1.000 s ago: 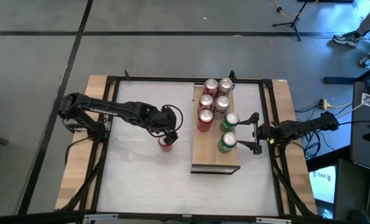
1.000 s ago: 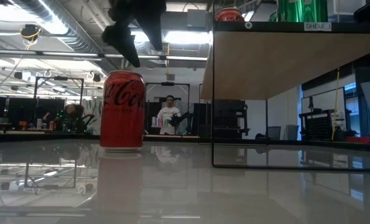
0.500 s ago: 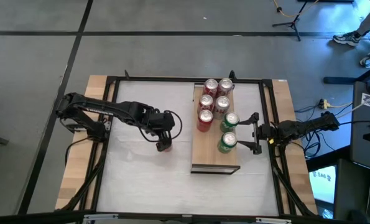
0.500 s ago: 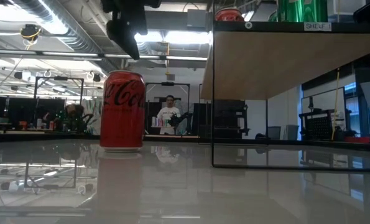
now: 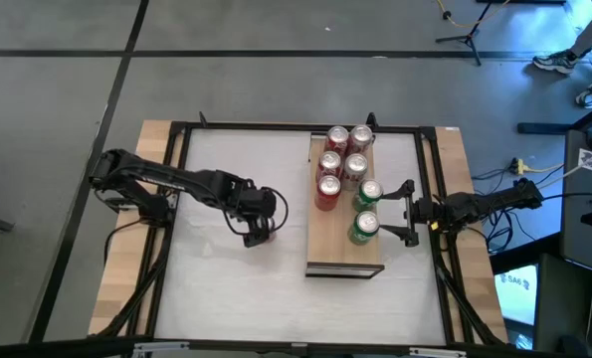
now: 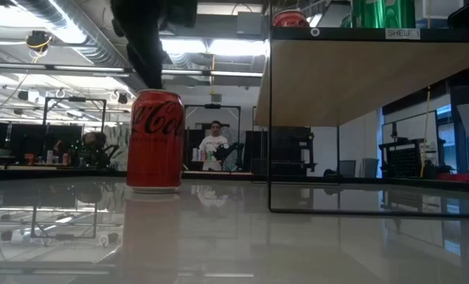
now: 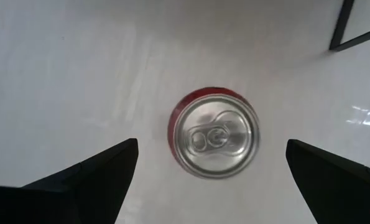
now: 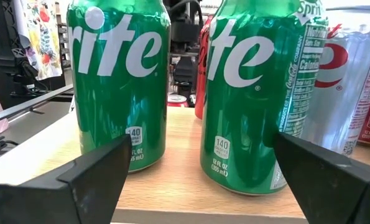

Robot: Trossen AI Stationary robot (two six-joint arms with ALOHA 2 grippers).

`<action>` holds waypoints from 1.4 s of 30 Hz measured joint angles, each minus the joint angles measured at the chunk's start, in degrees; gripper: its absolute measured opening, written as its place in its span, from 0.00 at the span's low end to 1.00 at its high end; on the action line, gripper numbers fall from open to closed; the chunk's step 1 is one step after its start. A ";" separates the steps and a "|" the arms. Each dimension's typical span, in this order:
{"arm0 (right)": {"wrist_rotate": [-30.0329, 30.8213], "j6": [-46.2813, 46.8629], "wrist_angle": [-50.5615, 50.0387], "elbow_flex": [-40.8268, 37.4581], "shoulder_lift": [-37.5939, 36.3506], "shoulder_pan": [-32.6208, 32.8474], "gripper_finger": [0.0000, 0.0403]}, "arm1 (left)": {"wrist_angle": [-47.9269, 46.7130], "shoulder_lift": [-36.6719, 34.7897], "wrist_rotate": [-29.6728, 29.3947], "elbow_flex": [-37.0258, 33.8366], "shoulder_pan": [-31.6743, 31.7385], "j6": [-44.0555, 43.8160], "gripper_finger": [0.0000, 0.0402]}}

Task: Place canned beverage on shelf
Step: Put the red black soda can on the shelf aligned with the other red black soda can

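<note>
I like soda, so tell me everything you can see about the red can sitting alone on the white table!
The red Coca-Cola can stands upright on the glossy white table, apart from the shelf. It has black script lettering and a silver top with an unopened pull tab. The left gripper hovers right above it, fingers open, not touching.

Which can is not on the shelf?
The red can standing alone on the white table, under the open left gripper. All others stand on the shelf.

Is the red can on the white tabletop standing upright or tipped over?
Upright. The low view shows the red can standing on its base, and the left wrist view looks straight down on its round lid with the pull tab.
</note>
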 joint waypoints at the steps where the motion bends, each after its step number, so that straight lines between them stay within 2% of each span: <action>1: 0.00 0.00 0.00 0.00 0.00 0.00 0.96 | 0.69 0.00 -0.01 -0.65 0.02 0.13 0.99; 13: 0.00 0.00 0.01 0.00 0.00 0.00 0.96 | 12.96 0.02 0.19 -11.00 0.02 2.90 0.99; 27: 0.02 -0.02 -0.01 0.00 -0.02 0.00 0.96 | 16.49 1.88 -1.58 -11.10 -2.68 6.98 0.98; 37: 0.09 -0.01 0.01 0.00 -0.02 0.02 0.96 | 16.69 3.45 -1.65 -11.12 -3.69 7.17 0.81; 42: 0.04 -0.02 0.01 0.00 -0.02 0.02 0.96 | 17.34 3.45 -1.90 -11.12 -3.39 2.15 0.72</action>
